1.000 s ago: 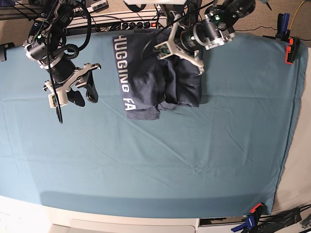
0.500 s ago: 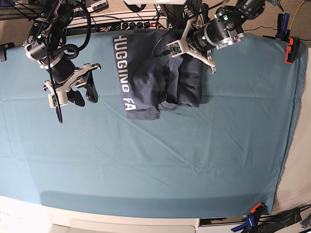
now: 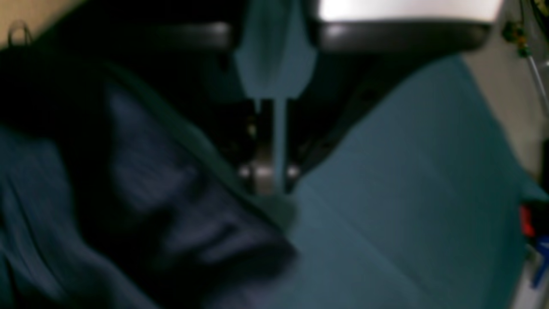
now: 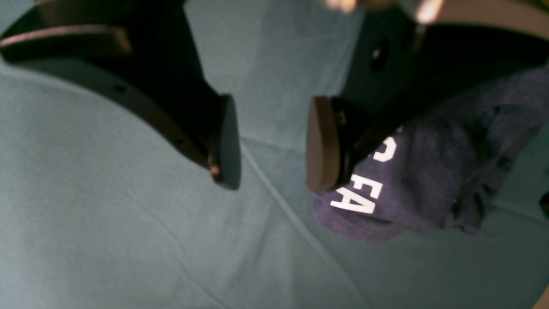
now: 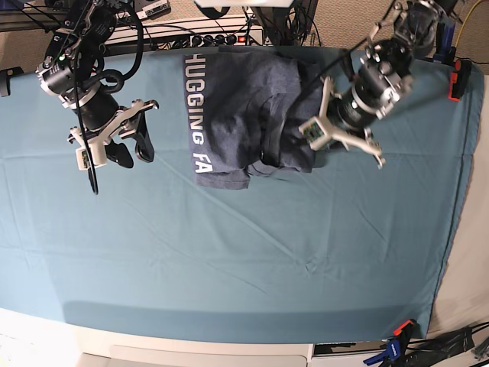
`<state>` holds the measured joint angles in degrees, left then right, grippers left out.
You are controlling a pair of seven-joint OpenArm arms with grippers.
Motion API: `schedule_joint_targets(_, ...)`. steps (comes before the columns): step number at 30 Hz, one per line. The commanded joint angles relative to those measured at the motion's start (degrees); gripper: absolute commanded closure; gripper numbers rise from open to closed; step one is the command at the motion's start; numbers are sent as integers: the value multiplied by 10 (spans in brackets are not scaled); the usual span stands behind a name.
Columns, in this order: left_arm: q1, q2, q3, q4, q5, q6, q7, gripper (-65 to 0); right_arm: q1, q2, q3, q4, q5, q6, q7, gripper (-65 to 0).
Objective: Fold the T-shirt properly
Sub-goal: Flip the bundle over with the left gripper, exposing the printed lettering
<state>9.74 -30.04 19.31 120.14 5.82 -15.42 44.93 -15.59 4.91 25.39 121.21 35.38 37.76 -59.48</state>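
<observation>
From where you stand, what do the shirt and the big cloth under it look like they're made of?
The T-shirt looks like soft knit cotton: heathered blue-grey, matte, rumpling into loose folds, with white printed lettering that seems flat and opaque. The teal cloth covering the table looks like a thinner, smooth woven fabric, judging by its sharp crease lines and faint wrinkles, though the exact fibre can't be told.
</observation>
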Motion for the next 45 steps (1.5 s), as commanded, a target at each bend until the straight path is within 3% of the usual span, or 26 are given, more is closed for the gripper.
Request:
schedule_joint_targets(1,-18,-3,-8,10,-1,9,-11,-163,4,5,2,10,10,3,21,-260)
schedule_joint_targets(6,-53,0,-9,4,-64,22,-48,-179,4,5,2,10,10,3,21,-260)
schedule_joint_targets(18,-113,85,-7,-148,-110,-56,-60,-205,3,5,2,10,10,3,21,-260)
schedule_joint_targets(21,-127,88,-7,-163,-126,-57,-58,-233,3,5,2,10,10,3,21,-260)
schedule_joint_targets(30,-129,89,-7,-163,-156,-56,-54,-233,4,5,2,10,10,3,21,-260)
schedule_joint_targets(45,-129,125,-7,-163,-171,-46,-46,-232,4,5,2,10,10,3,21,-260)
